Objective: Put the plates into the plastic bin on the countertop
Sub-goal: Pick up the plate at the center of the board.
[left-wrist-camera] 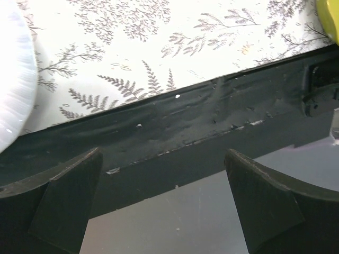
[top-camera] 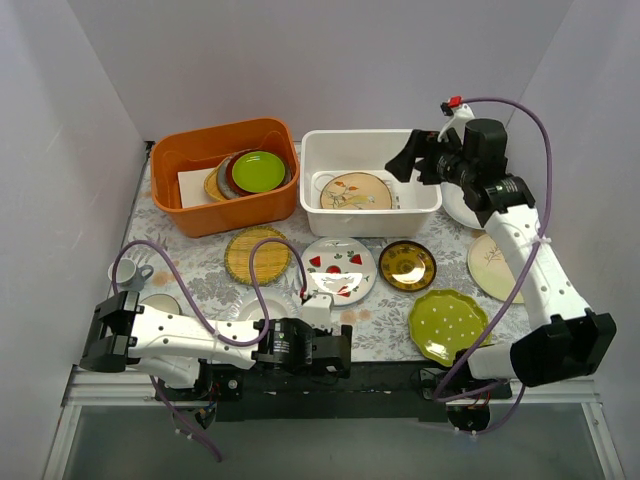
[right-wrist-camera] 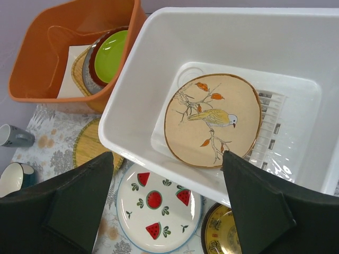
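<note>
The white plastic bin (top-camera: 370, 222) stands at the back middle of the countertop (top-camera: 200, 265), and the tan bird plate (right-wrist-camera: 212, 119) lies flat inside it. My right gripper (right-wrist-camera: 168, 155) hovers open and empty above the bin's near rim (right-wrist-camera: 159, 153). On the countertop in front lie the woven yellow plate (top-camera: 257, 253), the white plate with red motifs (top-camera: 339, 268), the small dark-and-gold plate (top-camera: 407, 265), the green dotted plate (top-camera: 447, 325) and a cream plate (top-camera: 492, 262). My left gripper (left-wrist-camera: 163, 153) is open and empty over the black front edge, beside a plain white plate (left-wrist-camera: 13, 79).
An orange tub (top-camera: 215, 215) at the back left holds stacked green and maroon plates (top-camera: 257, 170). Two cups (top-camera: 133, 272) sit at the left edge. A white dish (top-camera: 465, 208) lies partly hidden behind my right arm. Walls close in on three sides.
</note>
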Tool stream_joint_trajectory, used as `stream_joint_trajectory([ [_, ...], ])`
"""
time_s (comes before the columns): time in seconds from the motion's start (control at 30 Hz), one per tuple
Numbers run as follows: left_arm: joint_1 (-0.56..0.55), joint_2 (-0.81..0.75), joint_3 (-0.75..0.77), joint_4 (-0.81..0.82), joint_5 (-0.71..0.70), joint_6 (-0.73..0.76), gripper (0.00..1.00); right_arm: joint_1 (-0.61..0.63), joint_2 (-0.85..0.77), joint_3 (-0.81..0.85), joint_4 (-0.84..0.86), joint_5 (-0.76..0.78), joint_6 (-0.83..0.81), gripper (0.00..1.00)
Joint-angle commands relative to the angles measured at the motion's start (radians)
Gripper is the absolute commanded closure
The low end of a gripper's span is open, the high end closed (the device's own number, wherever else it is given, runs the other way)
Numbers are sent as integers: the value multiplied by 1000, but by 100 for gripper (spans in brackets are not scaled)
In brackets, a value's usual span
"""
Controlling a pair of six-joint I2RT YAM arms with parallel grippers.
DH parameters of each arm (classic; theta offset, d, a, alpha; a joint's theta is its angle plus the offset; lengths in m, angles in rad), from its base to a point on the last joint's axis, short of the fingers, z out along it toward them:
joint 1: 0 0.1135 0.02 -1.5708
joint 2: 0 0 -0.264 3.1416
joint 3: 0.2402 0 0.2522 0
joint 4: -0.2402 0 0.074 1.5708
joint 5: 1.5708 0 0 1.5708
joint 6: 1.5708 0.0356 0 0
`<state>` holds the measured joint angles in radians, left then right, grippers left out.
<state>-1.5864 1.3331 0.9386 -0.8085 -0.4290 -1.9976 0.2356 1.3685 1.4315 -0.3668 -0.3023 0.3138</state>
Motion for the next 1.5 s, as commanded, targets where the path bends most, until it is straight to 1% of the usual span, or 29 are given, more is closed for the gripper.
stream_joint_trajectory([
  [0.0, -6, -41, 6, -55, -88, -268, 2, -5, -123, -101, 25, -20, 8, 10],
  [0.17, -6, -69, -1, -58, -142, -349, 2, -5, -236, -276, 37, -34, 36, 10],
  [0.33, -3, -92, -46, -12, -191, -432, 2, -7, -376, -416, 39, -46, 64, 11],
  [0.37, -4, -92, -50, -9, -200, -475, 2, -7, -411, -460, 35, -46, 70, 11],
  [0.47, -3, -83, -60, -6, -238, -533, 2, -7, -477, -517, 29, -50, 74, 11],
  [0.5, -1, -77, -55, -4, -247, -553, 3, -7, -494, -558, 28, -55, 77, 11],
  [0.57, 9, -45, -32, -3, -263, -566, 3, -7, -525, -598, 22, -70, 74, 11],
  [0.67, 37, -12, -1, 46, -257, -517, 3, -4, -551, -687, 16, -110, 82, 12],
  [0.87, 88, 58, 52, 49, -229, -468, 3, -4, -577, -858, 49, -172, 154, 14],
  [1.07, 126, 61, 72, 31, -221, -412, 2, -4, -586, -1006, 144, -219, 261, 21],
  [1.23, 144, 51, 78, 5, -214, -400, 2, 7, -574, -1080, 225, -222, 337, 26],
  [1.27, 146, 48, 78, 0, -212, -400, 2, 8, -572, -1092, 244, -222, 373, 27],
  [1.3, 144, 44, 78, 2, -209, -398, 2, 13, -569, -1123, 290, -222, 390, 29],
  [1.4, 146, 35, 77, -3, -200, -392, 2, 27, -557, -1171, 356, -222, 445, 33],
  [1.47, 146, 34, 77, -12, -198, -392, 2, 33, -543, -1183, 393, -219, 458, 34],
])
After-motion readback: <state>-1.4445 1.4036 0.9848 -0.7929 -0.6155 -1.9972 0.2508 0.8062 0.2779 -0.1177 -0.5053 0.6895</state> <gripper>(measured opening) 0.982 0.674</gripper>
